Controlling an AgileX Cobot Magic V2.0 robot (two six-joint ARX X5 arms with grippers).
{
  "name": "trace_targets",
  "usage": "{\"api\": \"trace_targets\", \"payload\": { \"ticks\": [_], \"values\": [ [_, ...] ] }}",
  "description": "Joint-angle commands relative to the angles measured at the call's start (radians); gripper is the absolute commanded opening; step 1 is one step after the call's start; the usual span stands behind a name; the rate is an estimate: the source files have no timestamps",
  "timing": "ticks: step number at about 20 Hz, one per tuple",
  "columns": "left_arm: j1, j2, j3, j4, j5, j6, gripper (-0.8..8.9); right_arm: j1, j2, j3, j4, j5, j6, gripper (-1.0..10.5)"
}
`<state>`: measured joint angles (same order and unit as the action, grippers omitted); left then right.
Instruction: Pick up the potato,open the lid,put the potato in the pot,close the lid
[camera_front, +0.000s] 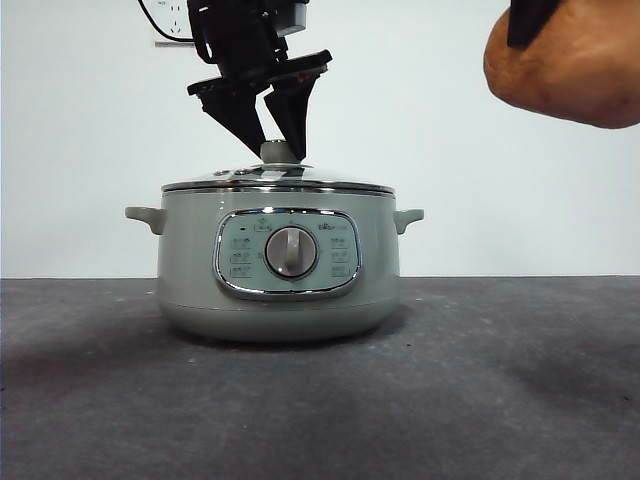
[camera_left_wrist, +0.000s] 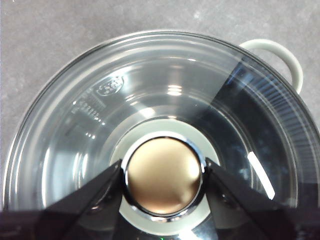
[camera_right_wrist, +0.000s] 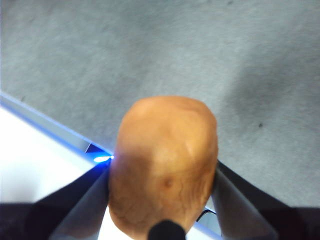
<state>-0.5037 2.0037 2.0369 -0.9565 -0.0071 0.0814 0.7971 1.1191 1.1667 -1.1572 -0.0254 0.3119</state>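
Above the pot (camera_front: 280, 270), left gripper (camera_front: 272, 140) jaws apart astride the knob of the seated lid (camera_left_wrist: 150, 115), set to lift it; high to one side, right gripper (camera_right_wrist: 162, 200) clamped on the potato (camera_right_wrist: 164, 165), clear until the pot opens.

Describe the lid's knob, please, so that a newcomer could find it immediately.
Start at the sage-green pot standing mid-table. On it sits the glass lid, and the left gripper straddles the knob at its centre. It alone is a small round stub, opaque against clear glass.
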Motion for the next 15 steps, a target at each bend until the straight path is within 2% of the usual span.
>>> {"api": "trace_targets", "payload": {
  "ticks": [1,5,8,15],
  "values": [
    [0.019,0.000,0.080,0.000,0.007,0.010,-0.09,-0.011,0.003,0.006,0.005,0.004,0.028,-0.1],
    [0.048,0.000,0.206,-0.068,0.007,0.016,-0.09,-0.029,0.037,0.060,0.012,-0.001,0.036,-0.1],
    [0.087,0.000,0.288,-0.117,0.006,0.028,-0.09,-0.042,0.120,0.177,0.008,-0.016,0.017,-0.1],
    [0.230,-0.003,0.355,-0.199,0.006,0.028,-0.09,-0.079,0.530,0.606,-0.014,-0.054,-0.074,-0.1]
  ]
}}
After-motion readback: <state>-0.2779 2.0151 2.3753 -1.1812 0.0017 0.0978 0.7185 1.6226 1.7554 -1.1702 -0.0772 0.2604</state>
